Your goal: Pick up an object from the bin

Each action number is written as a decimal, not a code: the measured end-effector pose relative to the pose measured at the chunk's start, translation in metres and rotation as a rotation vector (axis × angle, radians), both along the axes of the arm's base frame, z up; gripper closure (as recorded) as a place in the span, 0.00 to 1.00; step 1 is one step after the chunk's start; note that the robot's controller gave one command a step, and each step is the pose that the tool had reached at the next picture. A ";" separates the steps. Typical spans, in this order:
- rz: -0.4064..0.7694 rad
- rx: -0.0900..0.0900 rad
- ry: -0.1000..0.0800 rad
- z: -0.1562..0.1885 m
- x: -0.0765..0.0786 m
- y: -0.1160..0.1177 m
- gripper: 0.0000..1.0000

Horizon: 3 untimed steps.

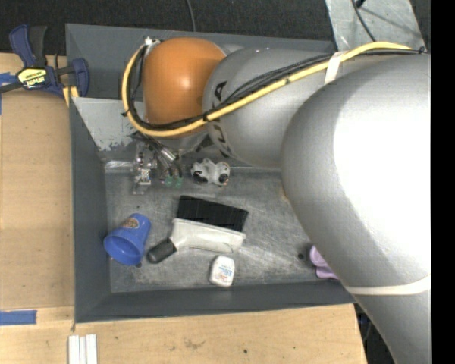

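Note:
My gripper [153, 167] hangs below the arm's orange cover at the back left of the bin, low over the bin floor. Just to its right lies a small black-and-white thing [211, 173]. In front of it the black bristles of a brush lie on the floor. The brush's white body with a black handle [161, 251] lies right in front of the bristles. A blue cup [129, 240] lies on its side at the front left. Nothing shows in the gripper's hold.
A small white container with a label [223, 270] lies near the front wall. A purple thing [319, 261] peeks out from under the arm at the right. The arm covers the bin's back right part.

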<state>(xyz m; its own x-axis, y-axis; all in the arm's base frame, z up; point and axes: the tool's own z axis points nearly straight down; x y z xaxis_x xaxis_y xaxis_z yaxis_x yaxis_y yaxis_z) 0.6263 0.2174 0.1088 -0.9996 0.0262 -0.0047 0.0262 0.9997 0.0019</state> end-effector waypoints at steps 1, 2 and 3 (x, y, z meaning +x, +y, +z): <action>-0.001 0.000 0.000 0.000 0.000 0.000 1.00; -0.001 0.000 0.000 0.000 0.000 0.000 1.00; -0.035 0.002 -0.003 -0.034 -0.010 -0.002 1.00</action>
